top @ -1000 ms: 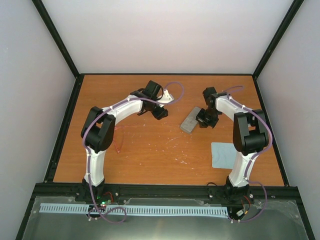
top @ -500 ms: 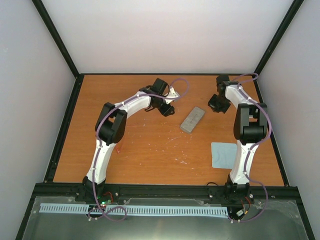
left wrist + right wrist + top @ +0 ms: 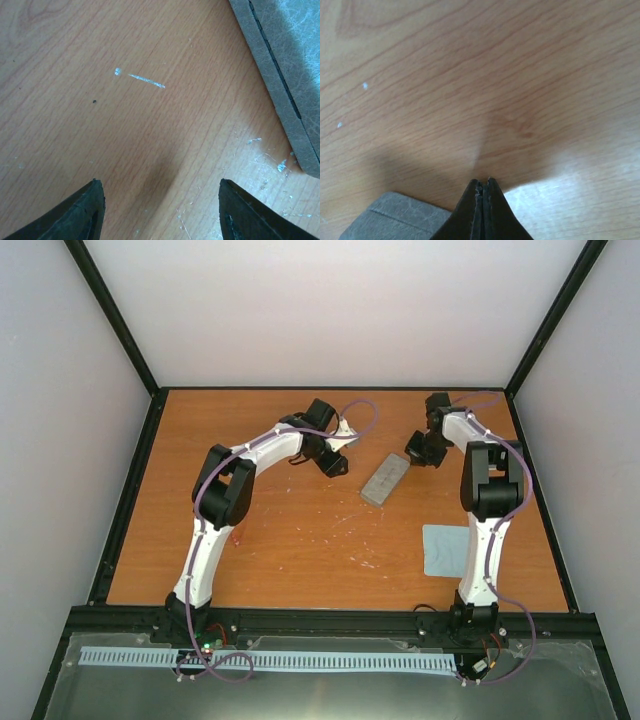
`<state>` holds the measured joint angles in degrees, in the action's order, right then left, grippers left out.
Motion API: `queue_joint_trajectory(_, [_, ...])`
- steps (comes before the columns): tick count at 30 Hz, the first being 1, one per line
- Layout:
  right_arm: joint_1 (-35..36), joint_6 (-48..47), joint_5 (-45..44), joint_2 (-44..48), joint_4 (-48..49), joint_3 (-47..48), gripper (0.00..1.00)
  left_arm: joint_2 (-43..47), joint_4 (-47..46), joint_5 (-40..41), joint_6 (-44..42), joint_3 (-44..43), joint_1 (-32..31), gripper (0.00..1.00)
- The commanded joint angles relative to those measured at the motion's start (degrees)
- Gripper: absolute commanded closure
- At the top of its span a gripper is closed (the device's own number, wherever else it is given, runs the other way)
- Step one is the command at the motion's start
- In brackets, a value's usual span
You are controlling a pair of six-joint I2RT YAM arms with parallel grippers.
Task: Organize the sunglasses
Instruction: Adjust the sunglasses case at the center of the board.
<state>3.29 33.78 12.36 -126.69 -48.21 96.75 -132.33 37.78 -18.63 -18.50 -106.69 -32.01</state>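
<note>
Left tool (image 3: 336, 466): fingers apart, nothing between them. It hangs low over bare wood just left of the grey case (image 3: 385, 479). In the left wrist view the case's long edge, with its seam, runs down the right side, clear of both fingers.

Right tool (image 3: 421, 452): fingers pressed together, nothing clamped. It sits at the far-right end of the case. The right wrist view shows a grey corner of the case at bottom left, just beside the closed tips. Touching or not, cannot tell.

Sunglasses (image 3: 237, 535): only a thin red-pink sliver in the top view. It is on the surface (image 3: 300, 570) at left-centre, right beside the left arm's lower link, below its elbow. Too small and too covered by the arm to tell whether they are folded or open.

Relative to the tools, the sunglasses lie well apart from both and nearer the arm bases than either one. The left tool is the closer, up and to the right of them in the top view. The case lies between the two tools.

Light blue cloth (image 3: 446, 550): flat on the right, beside the right arm's lower link, well apart from the case and the sunglasses.
</note>
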Motion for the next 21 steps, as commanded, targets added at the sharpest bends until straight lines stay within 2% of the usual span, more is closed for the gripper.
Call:
queue_joint_trajectory(1, [1.58,-0.47,2.97,2.30,1.50,-3.76,0.97,0.77,1.47,-0.68,0.50,-1.86,-0.33,0.37])
queue_joint_trajectory(10, [6.08,1.51,4.78,6.89,4.29,-11.33,0.97,2.62,0.78,-3.26,0.09,2.59,-0.42,0.38])
queue_joint_trajectory(14, [7.02,1.72,5.37,9.46,3.17,-12.98,0.97,4.56,0.41,-1.47,-0.38,5.71,-0.42,0.40])
queue_joint_trajectory(19, [7.21,-3.24,-5.04,16.40,-2.20,-9.63,0.97,14.28,-7.60,6.78,-1.23,15.81,0.50,0.46])
queue_joint_trajectory(21, [7.30,-8.70,-2.77,18.66,0.09,-6.67,0.88,18.60,-8.96,6.21,-1.53,18.88,1.21,0.47])
